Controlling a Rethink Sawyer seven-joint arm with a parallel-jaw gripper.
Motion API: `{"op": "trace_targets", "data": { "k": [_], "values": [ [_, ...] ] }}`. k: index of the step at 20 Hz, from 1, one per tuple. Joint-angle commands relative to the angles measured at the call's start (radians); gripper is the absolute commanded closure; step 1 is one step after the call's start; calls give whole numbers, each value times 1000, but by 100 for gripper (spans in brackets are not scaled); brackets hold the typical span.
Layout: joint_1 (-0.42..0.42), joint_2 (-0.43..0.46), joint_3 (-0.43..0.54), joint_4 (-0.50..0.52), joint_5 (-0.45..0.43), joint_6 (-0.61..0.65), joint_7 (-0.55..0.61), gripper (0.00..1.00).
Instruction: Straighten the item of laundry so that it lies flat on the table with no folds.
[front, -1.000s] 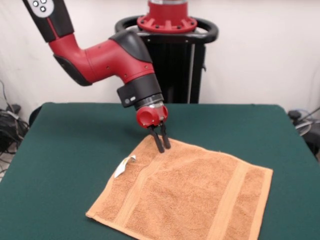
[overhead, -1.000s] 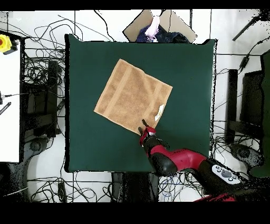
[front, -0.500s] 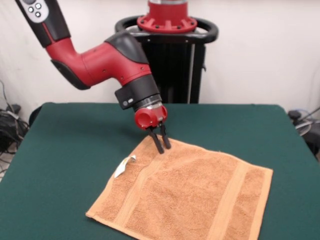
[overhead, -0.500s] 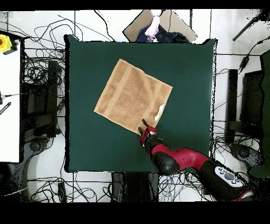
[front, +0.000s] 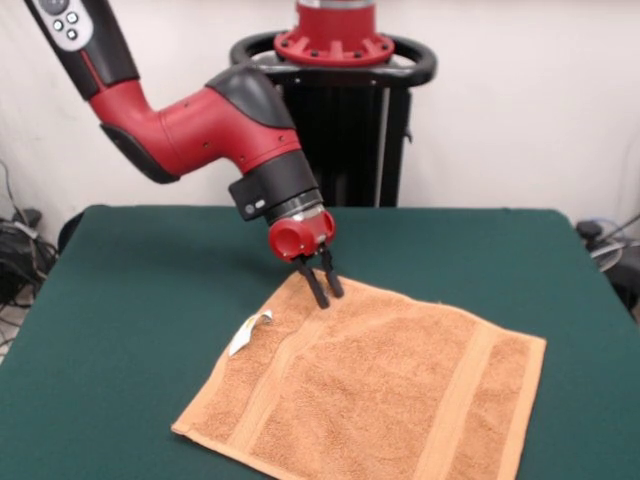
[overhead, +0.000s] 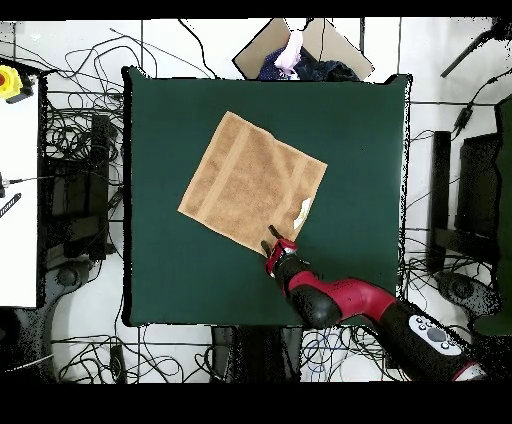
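Note:
The orange-tan towel (front: 375, 385) lies spread flat on the dark green table (front: 140, 280), turned like a diamond, with woven bands near two edges and a small white tag (front: 248, 333) at its left edge. My gripper (front: 329, 296) points down at the towel's far corner, its tips at the cloth, with a narrow gap between the two black fingers (front: 318, 284). Nothing is lifted. In the overhead view the towel (overhead: 252, 182) sits a little above the middle of the table (overhead: 170, 280), and the gripper (overhead: 270, 238) is at the towel's lower corner, near the tag (overhead: 303, 208).
The black pedestal (front: 335, 120) stands behind the table's far edge. An open cardboard box with clothes (overhead: 300, 50) sits off the table's top edge in the overhead view. Cables cover the floor around the table, and a white bench (overhead: 20, 200) stands at the left.
The arm's upper links have shifted slightly. The gripper has stayed at the towel's corner, and the towel has not moved.

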Motion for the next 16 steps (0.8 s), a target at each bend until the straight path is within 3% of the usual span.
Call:
{"op": "trace_targets", "data": {
  "k": [1, 7, 16],
  "values": [
    [124, -42, -65, -114, -8, 96, 178, 0],
    [156, -67, -146, -118, 12, 141, 183, 0],
    [81, -75, -103, -90, -26, 222, 102, 0]
  ]
}}
